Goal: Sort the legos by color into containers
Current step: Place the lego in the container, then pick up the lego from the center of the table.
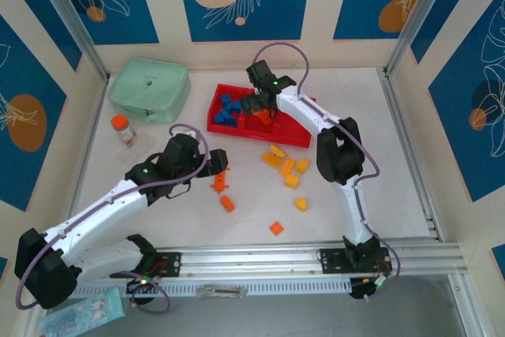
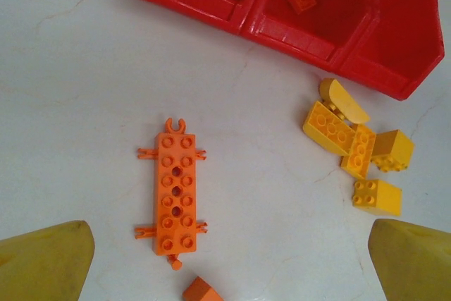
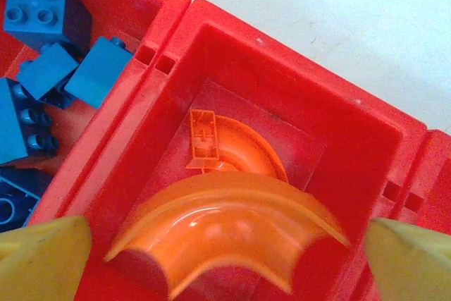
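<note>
So, blue bricks (image 3: 44, 10): square, studded, glossy hard plastic, heaped in the end compartment of the red tray (image 3: 169, 47).
Red tray: bright moulded plastic with low walls and square compartments in a row, small slots in the dividers; it lies slantwise at the back of the worktop (image 1: 402, 155).
Orange arch (image 3: 225, 234): a broad, smooth, shiny curve, slightly blurred, in the middle compartment, over a second orange arch (image 3: 236, 149) lying on that compartment's floor.
Right gripper (image 3: 225, 252): above the middle compartment with its yellow pads (image 3: 42, 262) spread apart; a sliver of red shows between each pad and the arch's tips.
Orange studded plate (image 2: 176, 192): long and flat, two rows of studs, holes down the middle, thin prongs at the corners; it lies flat on the worktop, apart from the tray.
Yellow pieces (image 2: 352, 146): sloped, square and rounded bricks, clustered and touching, near the tray's front wall.
Left gripper (image 2: 229, 259): pads wide apart over the worktop, the plate just ahead between them.
Worktop: white, matte, with faint hairline cracks.
Mint-green box (image 1: 148, 90): rounded corners, back left.
Orange-capped bottle (image 1: 121, 129): small, upright, near the box.
</note>
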